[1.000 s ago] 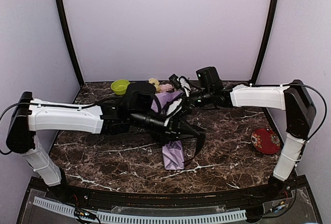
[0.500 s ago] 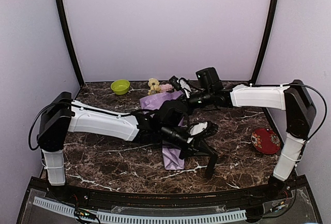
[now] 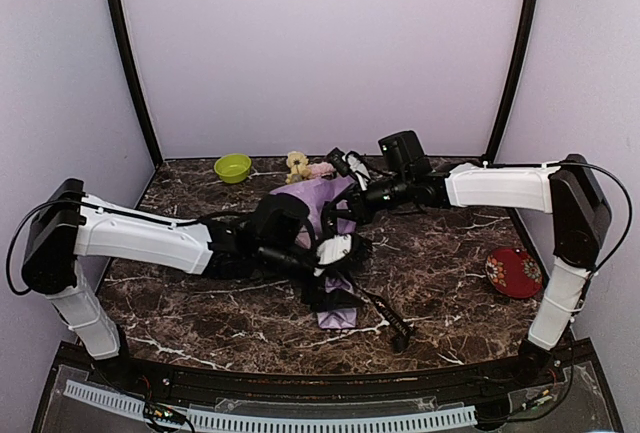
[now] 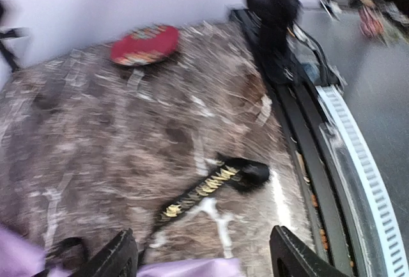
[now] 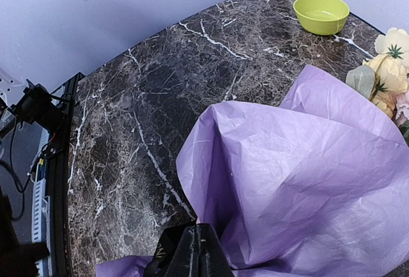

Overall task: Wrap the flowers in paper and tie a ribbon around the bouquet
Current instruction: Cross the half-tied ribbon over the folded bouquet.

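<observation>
The bouquet [image 3: 320,196] lies on its side mid-table, wide end toward the back wall and narrow end toward the arms' bases. Its lilac paper [image 5: 287,181] is creased and billows in loose folds. The flowers [image 3: 304,166], pale yellow and pink heads, poke out at the far end. The black ribbon [image 4: 208,186] trails away from the bouquet's middle and lies slack on the marble, with gold marks along part of it; its free end rests near the table's front edge.

The left gripper [image 4: 204,256] hangs low over the bouquet's lower half with its fingers spread wide and nothing between them, though the wrist view is blurred. The right gripper [image 5: 199,235] reaches in from the right at the bouquet's upper part. Its fingers are clenched together, tips against a fold of the paper. We cannot tell whether any paper or ribbon is pinched there.

On the dark marble table [image 3: 200,303], a green bowl [image 3: 232,166] sits near the back left, just beside the flower heads. A red plate [image 3: 513,273] lies well apart at the right.
</observation>
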Controlling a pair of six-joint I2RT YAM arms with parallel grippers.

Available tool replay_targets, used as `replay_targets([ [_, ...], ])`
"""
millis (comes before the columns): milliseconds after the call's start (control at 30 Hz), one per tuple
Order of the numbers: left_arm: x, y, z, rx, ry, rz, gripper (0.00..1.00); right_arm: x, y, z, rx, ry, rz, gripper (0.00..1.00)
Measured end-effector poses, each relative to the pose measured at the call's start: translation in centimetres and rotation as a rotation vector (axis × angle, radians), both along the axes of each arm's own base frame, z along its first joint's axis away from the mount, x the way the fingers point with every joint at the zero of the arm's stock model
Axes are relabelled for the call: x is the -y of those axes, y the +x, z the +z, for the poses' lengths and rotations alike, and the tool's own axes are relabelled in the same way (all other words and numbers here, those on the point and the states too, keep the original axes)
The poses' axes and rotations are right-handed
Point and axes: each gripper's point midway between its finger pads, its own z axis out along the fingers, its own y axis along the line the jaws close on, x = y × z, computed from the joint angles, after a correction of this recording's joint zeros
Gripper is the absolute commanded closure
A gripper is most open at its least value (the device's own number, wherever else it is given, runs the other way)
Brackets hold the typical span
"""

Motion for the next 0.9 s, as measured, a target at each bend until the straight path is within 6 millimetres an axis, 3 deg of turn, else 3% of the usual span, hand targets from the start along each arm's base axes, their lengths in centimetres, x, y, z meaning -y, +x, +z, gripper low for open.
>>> replay_targets([
  [133, -3.4, 5.4, 3.7, -0.02, -0.144, 0.169, 0.51, 0.0, -0.1, 0.0, -0.006, 0.003, 0.001, 1.0],
  [233, -6.4, 9.0, 4.4, 0.0, -0.221, 0.324, 0.53, -0.1, -0.1, 0.1, -0.01, 0.006, 0.001, 1.0],
  [333, -7.6, 9.9, 3.2, 0.0, -0.236, 0.41, 0.45, -0.2, -0.3, 0.2, -0.016, 0.013, 0.007, 1.0],
  [533, -7.6, 12.2, 1.1, 0.011, -0.227, 0.519, 0.38, -0.5, -1.0, 0.6, -0.022, 0.024, 0.016, 1.0],
  [700, -7.2, 13.5, -1.9, -0.005, -0.171, 0.566, 0.5, -0.7, -2.0, 0.9, -0.023, 0.031, 0.031, 1.0],
  [900, -7.0, 13.9, -3.1, -0.007, -0.155, 0.576, 0.69, -1.0, -2.6, 1.4, -0.02, 0.041, 0.047, 1.0],
])
